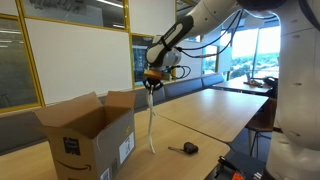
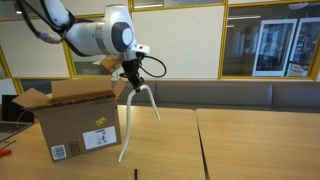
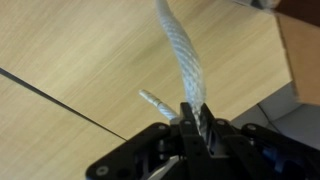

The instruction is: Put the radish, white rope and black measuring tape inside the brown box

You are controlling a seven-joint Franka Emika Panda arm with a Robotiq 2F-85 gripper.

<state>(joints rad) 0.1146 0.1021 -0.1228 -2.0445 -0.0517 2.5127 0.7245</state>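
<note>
My gripper (image 1: 152, 84) (image 2: 133, 83) (image 3: 193, 112) is shut on the white rope (image 1: 150, 120) (image 2: 129, 130) (image 3: 180, 55) and holds it up in the air beside the brown box (image 1: 85, 135) (image 2: 75, 125). The rope hangs down in two strands, and its lower end touches the wooden table. The box stands open with its flaps up. The black measuring tape (image 1: 187, 148) lies on the table near the front edge, apart from the rope. The radish is out of view.
The wooden table (image 1: 215, 110) (image 2: 250, 140) is made of joined tops with seams between them. A bench runs along the wall behind it (image 2: 230, 95). A red item (image 2: 5, 150) lies at the table's edge beside the box.
</note>
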